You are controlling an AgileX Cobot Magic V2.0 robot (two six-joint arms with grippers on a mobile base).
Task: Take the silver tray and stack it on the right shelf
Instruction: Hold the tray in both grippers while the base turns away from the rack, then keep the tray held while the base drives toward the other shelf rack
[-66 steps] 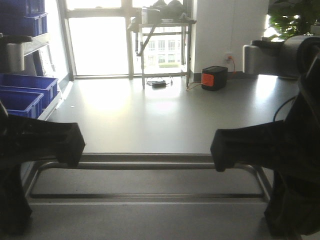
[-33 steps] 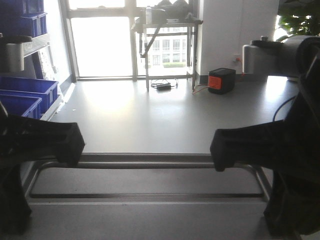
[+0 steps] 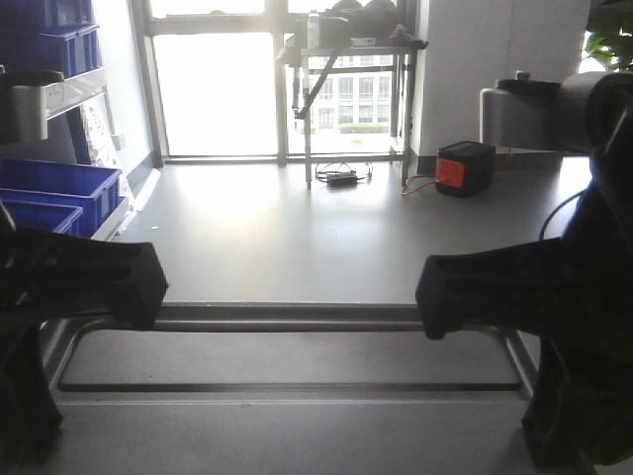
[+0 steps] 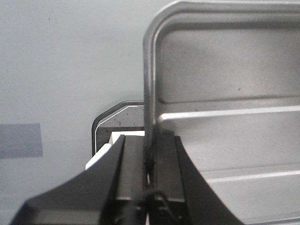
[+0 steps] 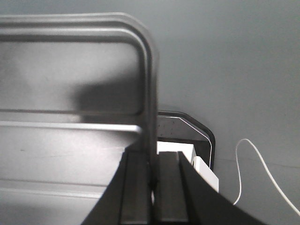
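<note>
The silver tray (image 3: 297, 358) hangs level above the floor, low in the front view, with ridges across its floor. My left gripper (image 3: 138, 289) is shut on its left rim and my right gripper (image 3: 445, 297) on its right rim. In the left wrist view the left gripper (image 4: 150, 141) pinches the thin rim of the tray (image 4: 225, 93). Over on the other side, the right gripper (image 5: 152, 155) clamps the tray's (image 5: 70, 79) opposite rim. The right shelf is out of view.
Blue bins (image 3: 49, 188) sit on a rack at the left. A metal table (image 3: 351, 49) stands by the bright window, with an orange-and-black box (image 3: 465, 168) on the floor beside it. A grey rounded unit (image 3: 534, 114) is at the right. A white cable (image 5: 262, 173) lies on the floor.
The background has slid to the right in the front view; the box and table moved rightward. Both grippers and the tray kept their place in the frame.
</note>
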